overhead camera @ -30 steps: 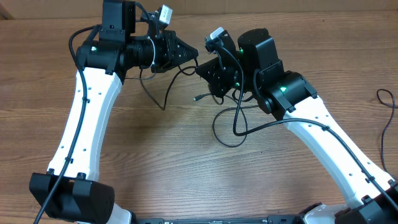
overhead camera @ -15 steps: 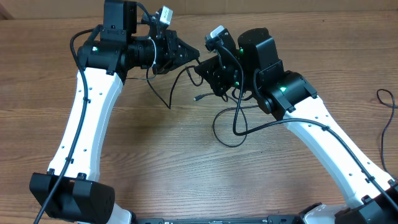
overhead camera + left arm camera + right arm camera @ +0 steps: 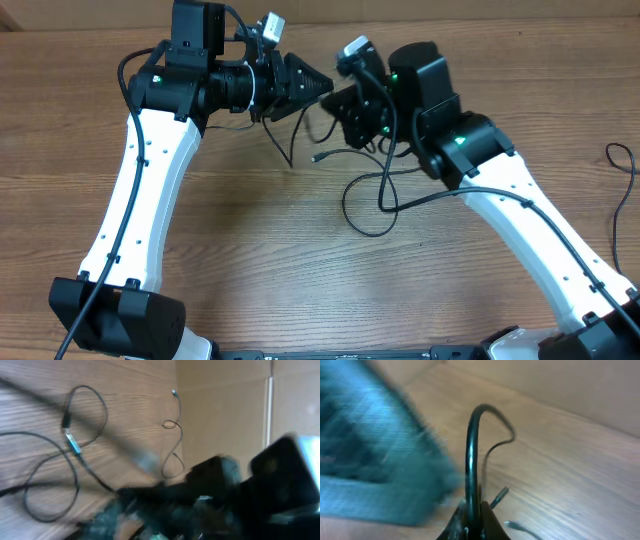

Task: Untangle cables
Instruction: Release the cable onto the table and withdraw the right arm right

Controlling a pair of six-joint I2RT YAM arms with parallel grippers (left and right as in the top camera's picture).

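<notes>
Left gripper (image 3: 324,83) nearer right gripper (image 3: 336,99), perhaps looser.

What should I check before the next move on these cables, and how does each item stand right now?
1. Right gripper clamped on a cable: ok.
2. Left gripper open or shut: cannot tell, its view is blurred.
3. Gap between the two grippers: cannot tell, they look very close from overhead.
4. Loose plug lying free on the table: ok.
5. Sharp wrist views: not ok, both are smeared.
</notes>
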